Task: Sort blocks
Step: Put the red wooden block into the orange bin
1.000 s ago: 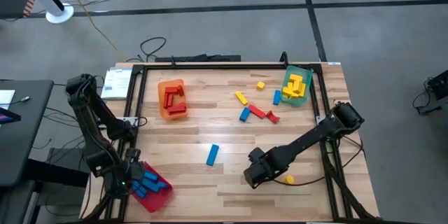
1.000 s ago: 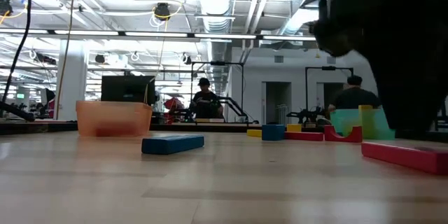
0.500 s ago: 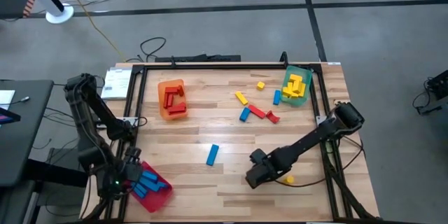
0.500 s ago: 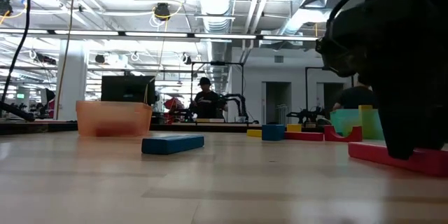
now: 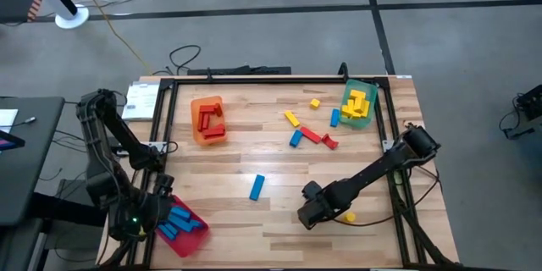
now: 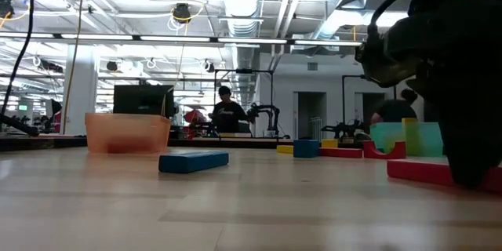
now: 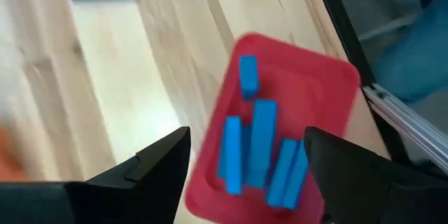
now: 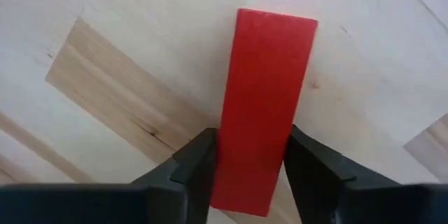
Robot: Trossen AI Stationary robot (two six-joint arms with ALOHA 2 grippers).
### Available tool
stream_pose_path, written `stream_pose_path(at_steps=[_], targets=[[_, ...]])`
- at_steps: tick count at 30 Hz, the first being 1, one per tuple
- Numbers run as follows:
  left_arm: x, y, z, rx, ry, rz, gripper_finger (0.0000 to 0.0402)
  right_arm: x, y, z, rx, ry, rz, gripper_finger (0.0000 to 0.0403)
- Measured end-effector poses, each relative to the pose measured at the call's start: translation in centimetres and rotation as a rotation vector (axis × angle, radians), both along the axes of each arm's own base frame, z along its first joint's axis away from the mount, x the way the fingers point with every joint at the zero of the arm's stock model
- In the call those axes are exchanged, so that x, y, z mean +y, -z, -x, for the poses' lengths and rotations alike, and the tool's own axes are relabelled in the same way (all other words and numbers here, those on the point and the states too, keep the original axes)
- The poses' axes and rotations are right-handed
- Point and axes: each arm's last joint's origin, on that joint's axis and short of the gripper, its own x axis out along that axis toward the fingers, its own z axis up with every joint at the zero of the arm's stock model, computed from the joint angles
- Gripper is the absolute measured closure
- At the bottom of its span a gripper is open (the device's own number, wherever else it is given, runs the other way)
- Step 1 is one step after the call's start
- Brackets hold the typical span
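A red block point(image 8: 262, 105) lies flat on the wooden table near its front right, and my right gripper point(image 8: 250, 162) stands over it, pointing down and closing on it. In the low view the block point(image 6: 416, 171) sticks out leftward from under that gripper point(image 6: 471, 174). My left gripper point(image 7: 245, 161) hangs open above the red tray point(image 7: 329, 91) of blue blocks point(image 7: 260, 140) at the front left corner. Loose blocks lie on the table: a blue one point(image 5: 257, 187), a yellow one point(image 5: 349, 217), and several near the back right point(image 5: 310, 129). My right gripper is closing its two fingers on the red block's two long sides point(image 8: 225, 155), close to one end of the block. The fingers come from above, pointing down, and lie across the block. The block rests flat on the table.
An orange tray point(image 5: 207, 120) with red blocks stands at the back left. A green tray point(image 5: 358, 106) with yellow blocks stands at the back right. A black frame point(image 5: 254, 78) runs round the table. People show in the room beyond.
My right gripper has sunk onto the red block, its fingers now down on either side of it. My left gripper has risen above the red tray and drawn a little toward the table's left edge.
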Motion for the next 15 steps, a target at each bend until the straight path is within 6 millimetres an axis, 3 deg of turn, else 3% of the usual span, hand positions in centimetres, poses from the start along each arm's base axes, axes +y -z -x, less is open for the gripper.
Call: stream_pose_path(at_steps=[8, 15], targets=[[0.1, -0.9, -1.7, -0.323, -0.009, -0.155, 0.0126, -0.3, -0.2, -0.2, -0.015, -0.066, 0.033, 0.0268], [0.1, -0.9, -3.4, -0.553, -0.061, -0.306, 0.0126, -0.1, -1.1, -1.1, -0.084, -0.158, 0.120, 0.0273]])
